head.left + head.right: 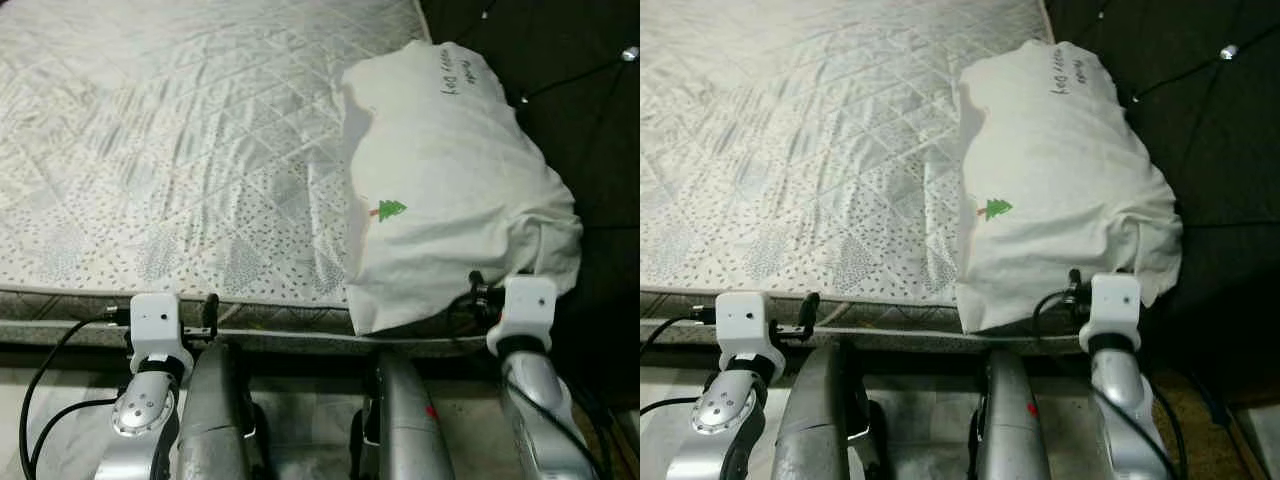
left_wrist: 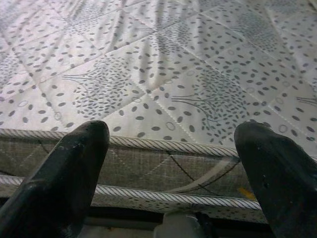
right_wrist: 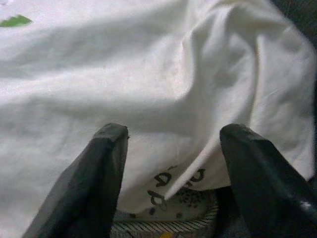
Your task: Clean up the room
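Observation:
A white pillow (image 1: 450,190) with a small green tree print (image 1: 390,210) and dark handwriting lies on the right edge of the bed, hanging a little over the near side. My right gripper (image 3: 171,144) is open at the pillow's near lower corner, its black fingers (image 3: 104,163) spread just before the white cloth. My left gripper (image 2: 171,144) is open too, level with the mattress (image 1: 180,150) edge at the near left, nothing between its fingers (image 2: 74,163). Both white wrist housings (image 1: 157,320) sit just below the mattress piping.
The quilted mattress with a grey leaf pattern spreads wide to the left of the pillow. A dark padded headboard with seams and shiny buttons stands to the right of the bed. Pale marble floor (image 1: 60,420) shows beneath my arms.

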Available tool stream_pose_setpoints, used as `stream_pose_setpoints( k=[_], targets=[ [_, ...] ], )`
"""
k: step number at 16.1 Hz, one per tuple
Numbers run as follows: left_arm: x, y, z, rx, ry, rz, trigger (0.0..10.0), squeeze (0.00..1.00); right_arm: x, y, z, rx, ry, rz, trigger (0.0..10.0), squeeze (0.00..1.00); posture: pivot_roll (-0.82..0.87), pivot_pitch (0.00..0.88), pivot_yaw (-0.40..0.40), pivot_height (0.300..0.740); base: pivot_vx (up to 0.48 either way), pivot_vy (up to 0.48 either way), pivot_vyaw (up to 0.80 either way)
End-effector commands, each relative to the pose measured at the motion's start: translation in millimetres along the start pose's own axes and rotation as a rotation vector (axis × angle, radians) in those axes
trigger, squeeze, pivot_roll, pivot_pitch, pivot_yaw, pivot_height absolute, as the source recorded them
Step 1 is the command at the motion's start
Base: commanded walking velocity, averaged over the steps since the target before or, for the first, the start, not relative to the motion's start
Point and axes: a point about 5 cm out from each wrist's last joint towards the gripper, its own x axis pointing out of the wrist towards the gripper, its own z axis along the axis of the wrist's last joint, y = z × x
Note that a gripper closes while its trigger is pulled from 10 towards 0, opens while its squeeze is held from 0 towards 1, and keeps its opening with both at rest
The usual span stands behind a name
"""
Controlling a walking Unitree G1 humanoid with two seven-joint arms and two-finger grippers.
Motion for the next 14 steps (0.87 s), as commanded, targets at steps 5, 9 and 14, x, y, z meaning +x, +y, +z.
stream_pose_setpoints(
  k=[5,9,14],
  targets=[
    [-0.6,0.6,0,0.007,-0.004,0.003,10.0,0.00,-10.5,-13.1,5,0.000,0.023,-0.051,10.0,1.00,0.04,0.170,-0.064,0.586,0.000,0.000,0.00],
    [2.6,0.3,7,-0.003,-0.039,0.007,10.0,0.00,5.9,0.1,32,0.110,-0.071,-0.016,10.0,1.00,0.04,0.160,-0.056,0.586,0.000,0.000,-0.30],
    [5.4,-0.5,9,-0.006,-0.048,0.000,10.0,0.00,14.9,14.8,44,0.118,-0.106,0.045,10.0,0.00,0.05,0.153,-0.052,0.637,0.000,0.000,-0.27]
  ],
)
